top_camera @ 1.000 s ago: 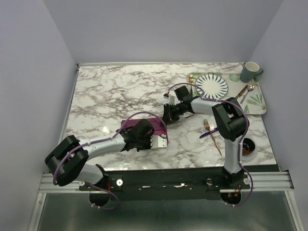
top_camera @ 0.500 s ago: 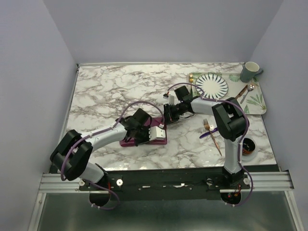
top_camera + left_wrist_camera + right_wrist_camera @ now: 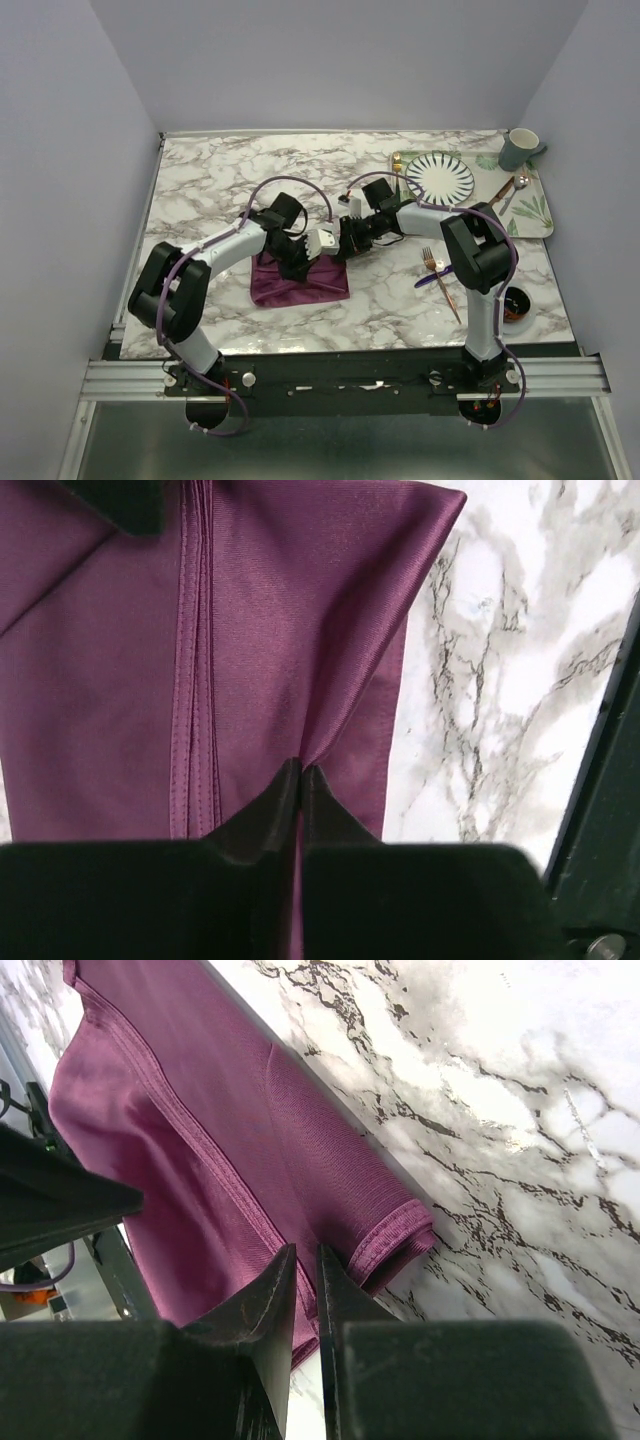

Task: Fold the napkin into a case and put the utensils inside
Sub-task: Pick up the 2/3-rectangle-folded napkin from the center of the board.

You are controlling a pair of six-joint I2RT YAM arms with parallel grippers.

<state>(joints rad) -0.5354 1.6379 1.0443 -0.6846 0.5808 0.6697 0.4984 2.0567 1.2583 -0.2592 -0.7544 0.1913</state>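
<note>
Napkin (image 3: 300,285), long axis left-to-right

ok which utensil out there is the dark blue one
The knife, crossing the copper fork on the bare marble; the spoon on the tray is silver.

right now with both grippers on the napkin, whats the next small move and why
Probably open the left gripper and bring it back to the napkin's front edge for the next fold. The left gripper and right gripper are both shut on the purple napkin, which is a wide patch, not yet folded narrow.
</note>
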